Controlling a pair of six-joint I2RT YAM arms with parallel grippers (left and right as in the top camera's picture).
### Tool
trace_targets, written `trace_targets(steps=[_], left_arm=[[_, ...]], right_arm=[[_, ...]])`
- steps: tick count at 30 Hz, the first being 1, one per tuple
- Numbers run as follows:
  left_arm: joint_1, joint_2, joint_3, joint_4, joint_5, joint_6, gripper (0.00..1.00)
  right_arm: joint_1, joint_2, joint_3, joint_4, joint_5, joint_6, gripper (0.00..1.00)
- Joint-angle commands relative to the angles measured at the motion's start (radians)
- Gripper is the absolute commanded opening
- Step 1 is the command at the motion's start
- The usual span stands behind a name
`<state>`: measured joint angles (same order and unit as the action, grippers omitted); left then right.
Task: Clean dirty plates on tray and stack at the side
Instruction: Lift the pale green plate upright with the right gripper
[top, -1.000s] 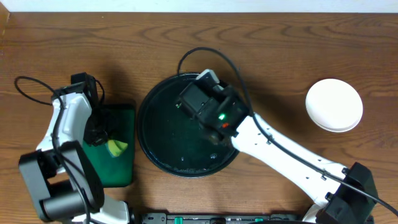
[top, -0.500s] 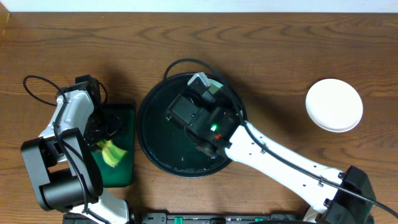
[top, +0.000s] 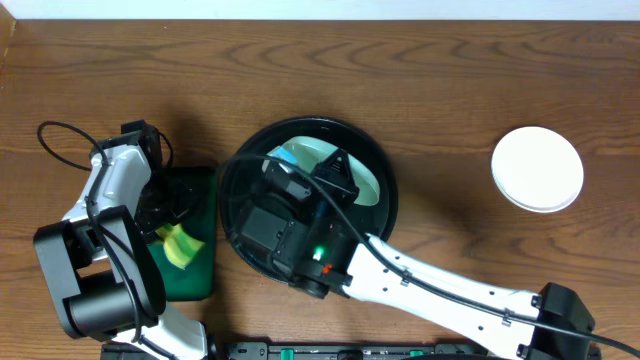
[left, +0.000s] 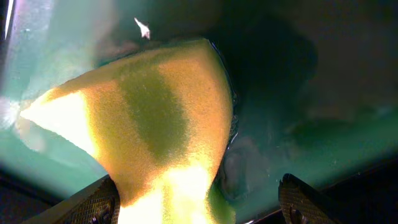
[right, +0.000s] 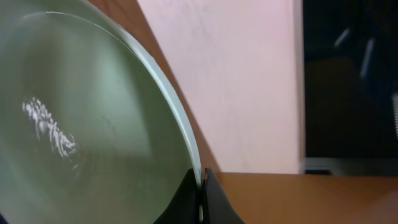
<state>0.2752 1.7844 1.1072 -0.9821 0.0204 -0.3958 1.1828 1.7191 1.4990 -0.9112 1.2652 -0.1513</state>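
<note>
Our right gripper (right: 200, 193) pinches the rim of a pale mint round plate (top: 305, 155) over the glossy black round tray (top: 238, 190), a white round plate (top: 537, 168) sits at three o'clock, our left gripper (left: 199, 202) gapes wide; stacking seems unfinished.

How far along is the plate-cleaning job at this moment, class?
Done: a white plate sits aside on the table, and the yellow sponge lies on the green tray under the open left hand. In hand: the right hand pinches the rim of an aqua plate, held over the black tray. Left: stacking it on the white plate.
</note>
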Motion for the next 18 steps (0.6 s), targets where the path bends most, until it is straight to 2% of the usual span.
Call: trace_targets(steps=[1,18], left_arm=[[0.006,0.009,-0.005,0.000,-0.002,-0.009,0.81],[0.006,0.009,-0.005,0.000,-0.002,-0.009,0.81]], right_arm=[[0.010,-0.025,0.027,0.002,0.082,-0.058,0.01],[0.011,-0.025,0.027,0.003,0.121,-0.074,0.01]])
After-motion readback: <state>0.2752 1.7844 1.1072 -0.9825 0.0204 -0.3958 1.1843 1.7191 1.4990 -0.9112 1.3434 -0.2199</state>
